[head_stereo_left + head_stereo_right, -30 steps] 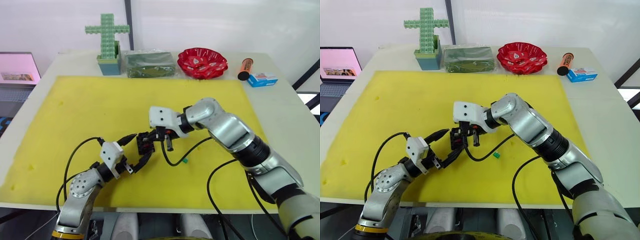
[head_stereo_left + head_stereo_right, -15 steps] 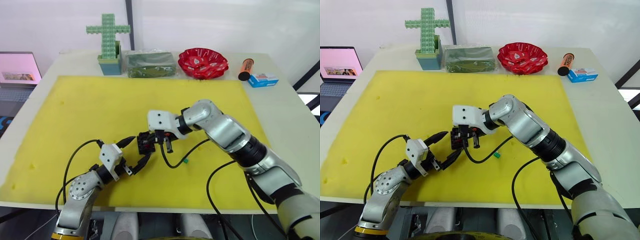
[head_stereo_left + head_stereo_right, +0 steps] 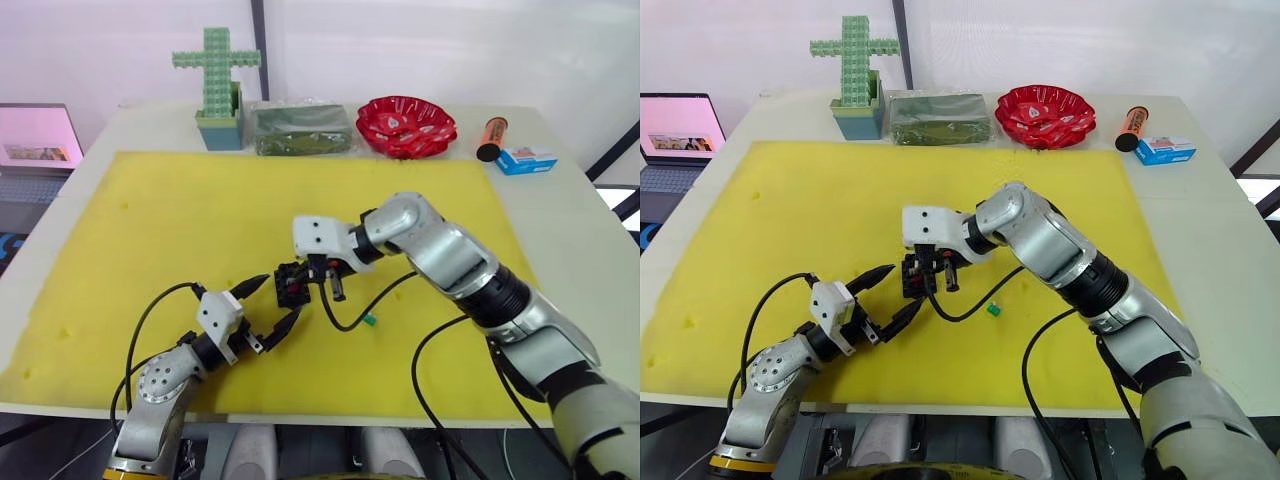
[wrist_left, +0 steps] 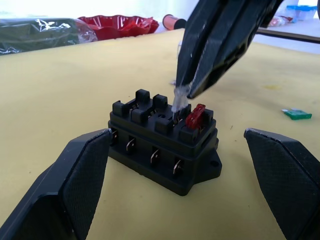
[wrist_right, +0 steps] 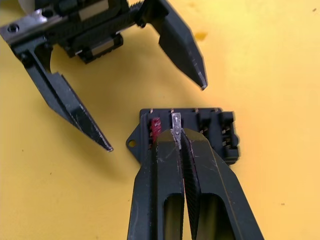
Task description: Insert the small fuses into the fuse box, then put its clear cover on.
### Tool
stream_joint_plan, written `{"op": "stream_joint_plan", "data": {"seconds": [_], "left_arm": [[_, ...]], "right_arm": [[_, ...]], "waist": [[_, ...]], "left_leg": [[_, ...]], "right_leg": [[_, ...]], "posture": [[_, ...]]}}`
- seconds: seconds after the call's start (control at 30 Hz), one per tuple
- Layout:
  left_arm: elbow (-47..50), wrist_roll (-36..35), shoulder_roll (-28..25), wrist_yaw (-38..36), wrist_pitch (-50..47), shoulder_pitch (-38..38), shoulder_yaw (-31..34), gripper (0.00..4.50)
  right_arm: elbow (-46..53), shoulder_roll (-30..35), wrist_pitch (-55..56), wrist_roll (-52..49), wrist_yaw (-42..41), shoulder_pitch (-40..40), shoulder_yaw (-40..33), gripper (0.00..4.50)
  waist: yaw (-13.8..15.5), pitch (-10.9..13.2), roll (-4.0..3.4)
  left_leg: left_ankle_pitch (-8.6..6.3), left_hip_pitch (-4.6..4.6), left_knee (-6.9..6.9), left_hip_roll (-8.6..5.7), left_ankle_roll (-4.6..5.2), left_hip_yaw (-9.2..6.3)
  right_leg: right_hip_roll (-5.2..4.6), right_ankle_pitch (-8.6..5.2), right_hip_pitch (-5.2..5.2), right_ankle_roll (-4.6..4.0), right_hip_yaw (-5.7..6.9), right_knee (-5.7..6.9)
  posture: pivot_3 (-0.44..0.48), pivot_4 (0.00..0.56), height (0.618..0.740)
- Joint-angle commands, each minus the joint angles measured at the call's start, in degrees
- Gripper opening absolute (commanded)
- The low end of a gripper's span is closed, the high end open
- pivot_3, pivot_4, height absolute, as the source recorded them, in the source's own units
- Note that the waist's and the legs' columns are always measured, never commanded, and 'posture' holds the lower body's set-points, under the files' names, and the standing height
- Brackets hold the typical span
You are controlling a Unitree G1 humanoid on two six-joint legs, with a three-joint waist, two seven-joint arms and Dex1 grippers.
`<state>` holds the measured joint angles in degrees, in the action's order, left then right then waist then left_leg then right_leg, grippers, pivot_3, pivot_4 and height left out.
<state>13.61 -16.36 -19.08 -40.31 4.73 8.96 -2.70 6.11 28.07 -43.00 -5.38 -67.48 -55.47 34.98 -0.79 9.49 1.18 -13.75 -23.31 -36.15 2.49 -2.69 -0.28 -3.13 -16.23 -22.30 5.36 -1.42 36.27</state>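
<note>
The black fuse box [image 3: 291, 285] lies on the yellow mat [image 3: 180, 210], with a red fuse [image 4: 196, 116] seated in an end slot. My right gripper [image 5: 177, 133] is shut on a whitish-grey fuse [image 4: 179, 101], its lower end touching the slot beside the red one. My left gripper [image 3: 280, 297] is open, with one finger on each side of the box and touching neither side. A green fuse [image 3: 369, 320] lies loose on the mat to the right of the box. The clear cover is out of view.
Along the table's far edge stand a green cross-shaped block [image 3: 215, 75], a green-filled clear bag [image 3: 300, 128], a red bowl [image 3: 405, 125], an orange tube [image 3: 490, 137] and a blue-and-white carton [image 3: 525, 158]. A laptop [image 3: 35, 135] sits off the table's left.
My left gripper has drawn back slightly toward the table's front edge, still open. My right gripper has stayed in place, still holding the fuse over the box.
</note>
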Motion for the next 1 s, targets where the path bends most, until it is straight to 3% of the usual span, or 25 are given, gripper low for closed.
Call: {"op": "stream_joint_plan", "data": {"seconds": [0.03, 1.0], "left_arm": [[-0.48, -0.09, 0.22, -0.36, 2.07, 0.41, -0.33, 4.46], [1.51, -0.17, -0.07, 1.13, 1.0, 0.01, -1.14, 4.46]], "right_arm": [[1.69, -0.35, -0.04, -0.47, 0.04, -1.17, -1.88, 0.0], [0.44, -0.1, 1.82, 1.36, 0.11, 0.96, 0.28, 0.0]], "waist": [[-0.01, 0.0, 0.0], [0.0, 0.0, -0.01]], "left_leg": [[0.0, 0.0, 0.0, 0.0, 0.0, 0.01], [0.0, 0.0, 0.0, 0.0, 0.0, 0.01]], "right_leg": [[0.0, 0.0, -0.01, 0.0, 0.0, 0.0], [0.0, 0.0, 0.0, 0.0, 0.0, 0.0]], "posture": [[0.0, 0.15, 0.74], [0.0, 0.15, 0.74]]}}
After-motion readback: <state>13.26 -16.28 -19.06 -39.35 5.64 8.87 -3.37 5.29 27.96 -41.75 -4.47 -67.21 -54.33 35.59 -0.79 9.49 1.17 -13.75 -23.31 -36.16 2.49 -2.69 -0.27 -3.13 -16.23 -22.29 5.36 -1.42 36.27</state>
